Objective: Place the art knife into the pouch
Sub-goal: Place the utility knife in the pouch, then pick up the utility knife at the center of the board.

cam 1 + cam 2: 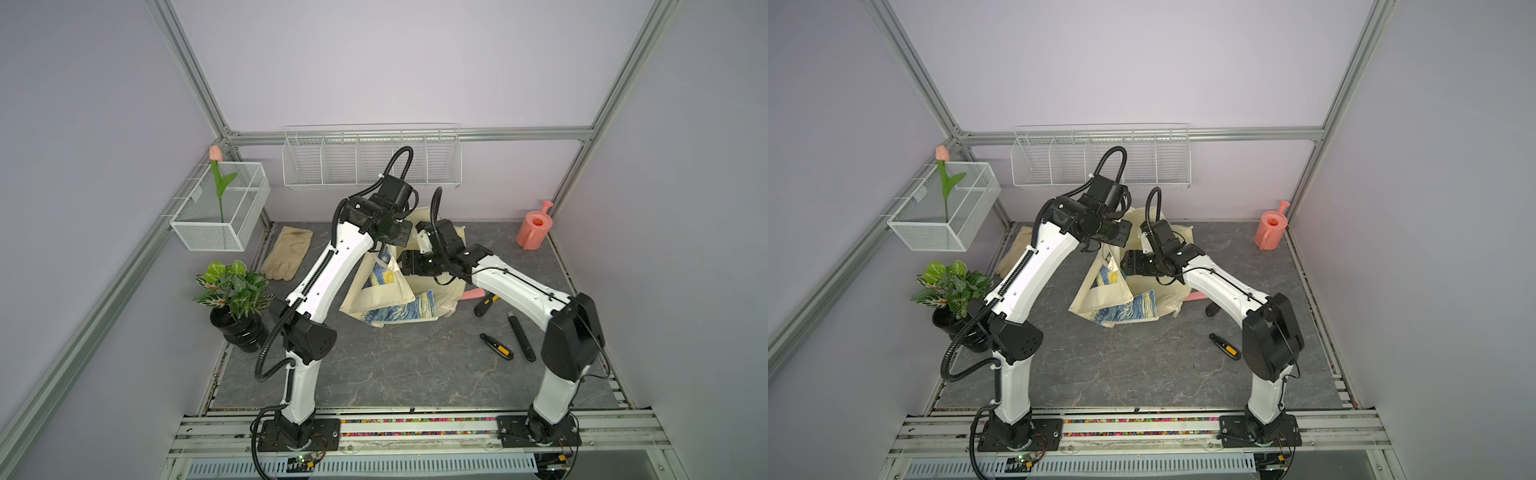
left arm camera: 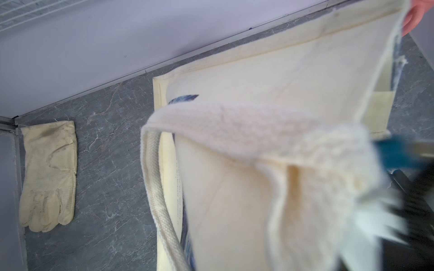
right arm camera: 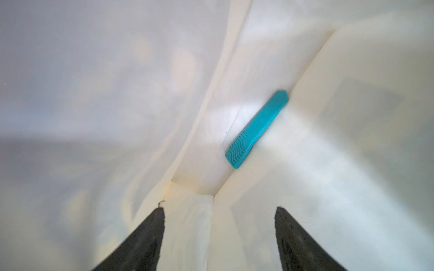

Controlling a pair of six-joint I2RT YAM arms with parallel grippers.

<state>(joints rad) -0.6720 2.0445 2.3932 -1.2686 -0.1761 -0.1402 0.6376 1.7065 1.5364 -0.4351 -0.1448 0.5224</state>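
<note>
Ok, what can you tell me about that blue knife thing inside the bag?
The art knife is a slim, bright teal piece that looks like plastic, with a patch of raised ridges near one end. No blade shows. It lies slanted along a crease in the cream cloth inside the pouch, resting on the fabric. The right gripper is open and apart from it, so nothing is holding it.

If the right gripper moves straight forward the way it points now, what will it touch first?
Probably the cream inner cloth of the pouch, just ahead of the open right gripper. The teal art knife lies farther in, slightly off that line; depth is unclear.
</note>
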